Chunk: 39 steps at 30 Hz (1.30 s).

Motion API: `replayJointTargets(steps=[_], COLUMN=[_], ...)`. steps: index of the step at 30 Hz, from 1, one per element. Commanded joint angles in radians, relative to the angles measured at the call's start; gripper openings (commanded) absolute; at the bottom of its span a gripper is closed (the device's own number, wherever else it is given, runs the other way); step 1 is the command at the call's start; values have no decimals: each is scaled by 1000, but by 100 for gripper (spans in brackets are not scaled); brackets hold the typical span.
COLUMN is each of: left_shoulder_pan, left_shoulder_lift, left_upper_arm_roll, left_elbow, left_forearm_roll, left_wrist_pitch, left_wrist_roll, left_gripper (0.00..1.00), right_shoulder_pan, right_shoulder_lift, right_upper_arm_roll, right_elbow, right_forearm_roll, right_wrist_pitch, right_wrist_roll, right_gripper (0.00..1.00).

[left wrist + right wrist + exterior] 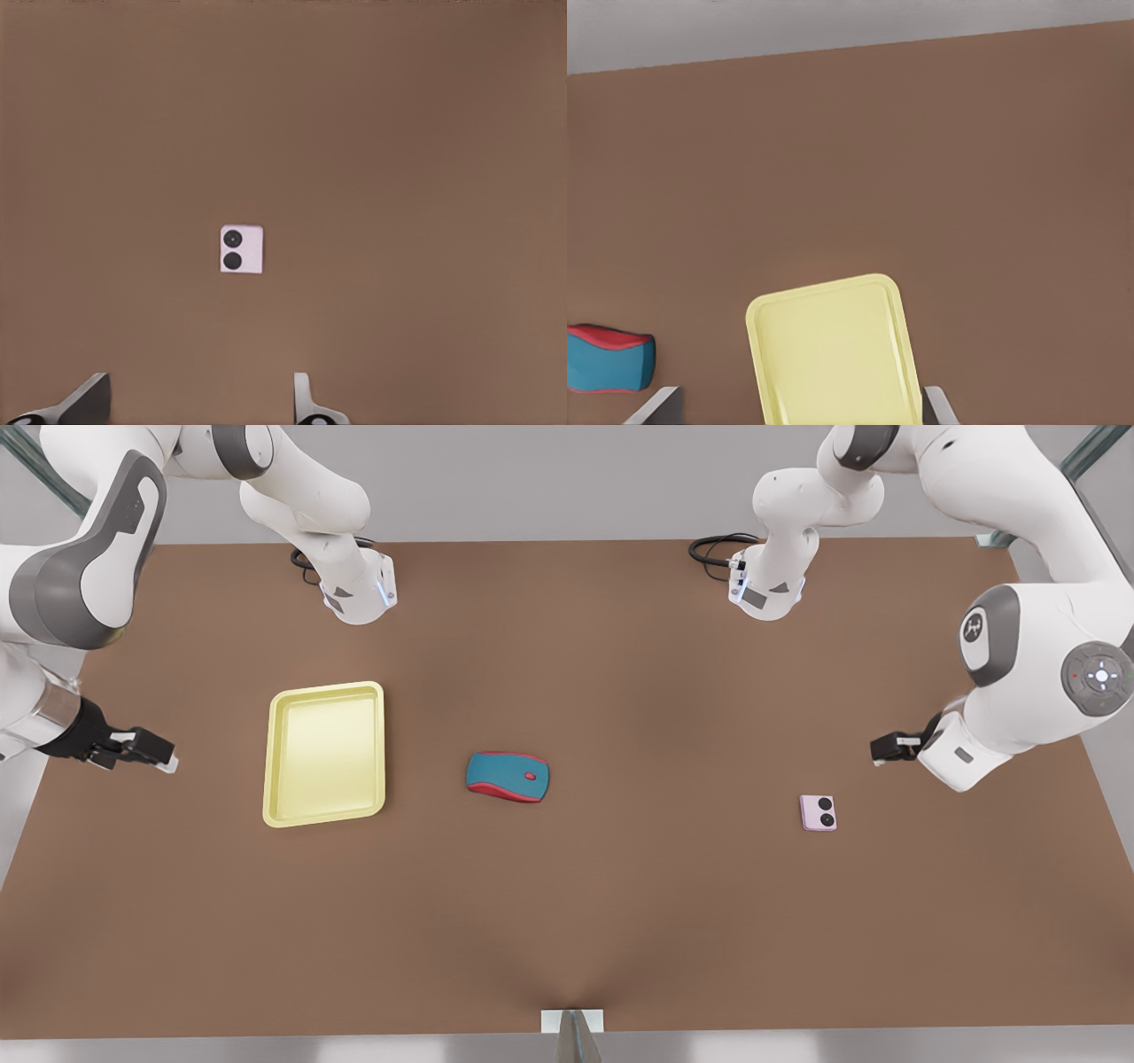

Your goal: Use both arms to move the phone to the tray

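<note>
The left gripper point(879, 749) is on the front view's right side, up above the table point(620, 921). Its two fingers point(306, 403) are spread wide apart and hold nothing. The phone point(818, 812) lies flat on the table near it, not touching it. The phone is a small pink square with two round black dots on one side. The right gripper point(164, 757) is on the front view's left side, with its fingers point(939, 409) spread too. It hangs beside the tray point(326, 754), which is pale yellow with a raised edge. A blue and red mouse point(508, 777) sits between the tray and the phone.
</note>
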Motion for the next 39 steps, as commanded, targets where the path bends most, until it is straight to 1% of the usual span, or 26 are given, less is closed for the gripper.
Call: replayJointTargets(steps=[1, 3, 4, 5, 6, 7, 9, 10, 15, 19, 28, 37, 38, 39], left_shoulder_pan=[1, 1, 1, 1, 1, 1, 4, 4, 10, 10, 7, 7, 7, 7], left_shoulder_lift=[10, 50, 35, -17, -47, -50, -36, -19, 44, 121, 205, 225, 228, 229], left_upper_arm_roll=[0, 0, 6, 41, 51, 51, 52, 57, 77, 81, 78, 74, 74, 72], left_elbow=[0, -9, -111, -298, -476, -617, -756, -791, -928, -934, -912, -906, -906, -906], left_forearm_roll=[-4, -9, -10, -68, -93, -95, -95, -95, -93, -93, -93, -93, -93, -93], left_wrist_pitch=[57, 87, 179, 364, 576, 777, 1003, 1066, 1264, 1345, 1439, 1439, 1437, 1437], left_wrist_roll=[154, 142, 142, 140, 140, 138, 140, 146, 192, 212, 211, 211, 211, 211], left_gripper=[100, 100, 100, 100, 100, 100, 100, 100, 100, 100, 100, 100, 97, 90], right_shoulder_pan=[0, 0, 0, 0, 0, 0, 0, 0, 0, 0, 0, 0, 0, 0], right_shoulder_lift=[-1, -1, -1, -1, -1, -1, -1, -1, -1, -1, -1, -1, -1, -1], right_upper_arm_roll=[0, 0, 0, 0, 0, 0, 0, 0, 0, 0, 0, 0, 0, 0], right_elbow=[0, 0, 1, 1, 0, 0, 1, 1, 0, 1, 0, 0, 0, 0], right_forearm_roll=[1, 1, 1, 1, 1, 1, 1, 1, 1, 1, 1, 2, 2, 2], right_wrist_pitch=[25, 25, 25, 25, 25, 25, 25, 25, 25, 25, 25, 25, 25, 25], right_wrist_roll=[-5, -5, -5, -5, -5, -5, -5, -5, -5, -5, -5, -5, -5, -5], right_gripper=[100, 100, 100, 100, 100, 100, 100, 100, 100, 100, 100, 100, 100, 100])
